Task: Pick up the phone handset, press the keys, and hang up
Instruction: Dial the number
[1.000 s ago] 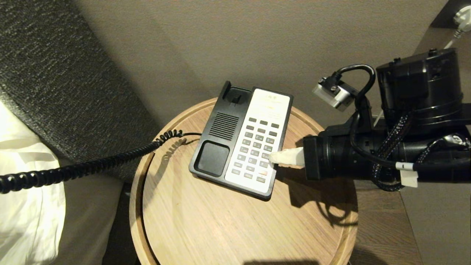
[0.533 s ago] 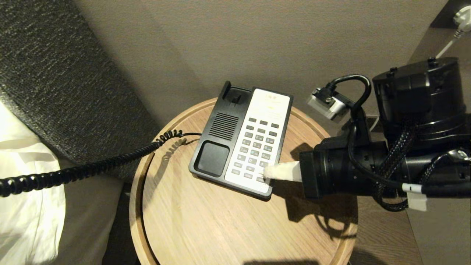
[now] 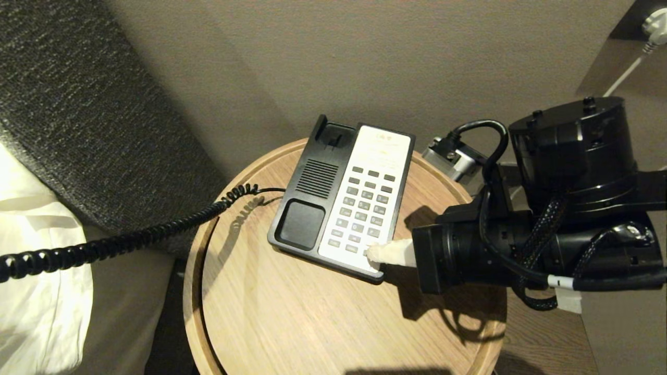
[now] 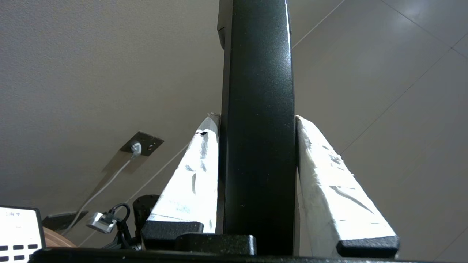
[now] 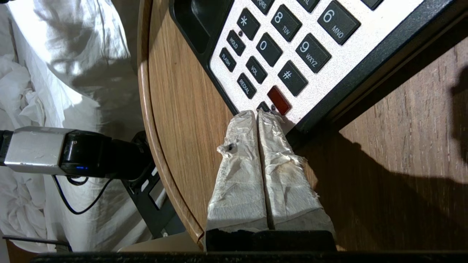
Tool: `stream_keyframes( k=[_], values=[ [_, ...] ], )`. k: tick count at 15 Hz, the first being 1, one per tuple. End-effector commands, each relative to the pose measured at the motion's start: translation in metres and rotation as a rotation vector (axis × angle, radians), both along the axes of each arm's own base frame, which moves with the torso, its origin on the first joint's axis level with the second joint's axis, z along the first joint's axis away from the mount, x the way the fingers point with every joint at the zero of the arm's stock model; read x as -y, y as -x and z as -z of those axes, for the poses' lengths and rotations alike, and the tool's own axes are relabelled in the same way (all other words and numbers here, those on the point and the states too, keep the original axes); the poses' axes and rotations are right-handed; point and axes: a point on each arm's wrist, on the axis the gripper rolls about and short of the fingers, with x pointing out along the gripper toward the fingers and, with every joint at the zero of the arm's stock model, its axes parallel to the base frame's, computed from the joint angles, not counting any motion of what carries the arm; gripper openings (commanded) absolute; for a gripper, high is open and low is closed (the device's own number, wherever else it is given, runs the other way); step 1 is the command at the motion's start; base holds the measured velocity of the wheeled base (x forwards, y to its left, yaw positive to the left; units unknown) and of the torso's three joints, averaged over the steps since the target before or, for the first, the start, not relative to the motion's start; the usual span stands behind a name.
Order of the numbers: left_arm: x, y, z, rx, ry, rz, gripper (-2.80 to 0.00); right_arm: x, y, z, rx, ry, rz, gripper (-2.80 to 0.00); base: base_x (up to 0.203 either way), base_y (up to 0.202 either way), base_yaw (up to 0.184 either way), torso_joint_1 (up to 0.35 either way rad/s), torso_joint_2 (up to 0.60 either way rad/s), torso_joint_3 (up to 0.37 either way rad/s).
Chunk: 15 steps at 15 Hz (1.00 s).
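Your right gripper [image 3: 376, 253], fingers pressed together, has slid nearer along the keys [image 3: 365, 208] to the bottom row beside the red key [image 5: 279, 99]; dialing continues. Your left gripper [image 4: 257, 126] stays clamped on the phone handset [image 4: 259, 109], held off to the left, out of the head view.

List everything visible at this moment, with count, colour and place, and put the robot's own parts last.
phone base: one, black, on the round table, cradle empty.
keys: rows of grey ones plus one red, in the cream faceplate on the base.
phone handset: one, glossy black, seen only in the left wrist view.
coiled cord: one, black, running from the base off to the left.
round table: one, light wood, centre.
bedding: white, far left.
headboard: dark grey fabric, upper left.
wall socket: one, with a white plug, upper right.
left end effector: white-wrapped fingers clamped on the handset.
right end effector: white-wrapped fingers together, tips at the lowest key row.
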Motion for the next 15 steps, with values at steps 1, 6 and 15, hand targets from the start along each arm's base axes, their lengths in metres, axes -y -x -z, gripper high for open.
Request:
stream_keyframes(
  k=[1, 6, 15],
  values=[
    [-0.0003, 0.0003, -0.0003, 0.000, 0.004, 0.004, -2.80, -0.0016, -0.0017, 0.0016, 0.002, 0.007, 0.004, -2.80, 0.000, 0.000, 0.000, 0.000, 0.00, 0.000],
    [-0.0005, 0.0005, -0.0006, 0.001, 0.005, 0.004, -2.80, -0.0042, -0.0046, 0.0027, 0.010, 0.016, 0.020, -2.80, 0.000, 0.000, 0.000, 0.000, 0.00, 0.000],
    [-0.0043, 0.0038, -0.0003, 0.009, 0.016, 0.005, -2.80, -0.0083, -0.0096, 0.0087, 0.031, 0.035, 0.040, -2.80, 0.000, 0.000, 0.000, 0.000, 0.00, 0.000]
  ],
)
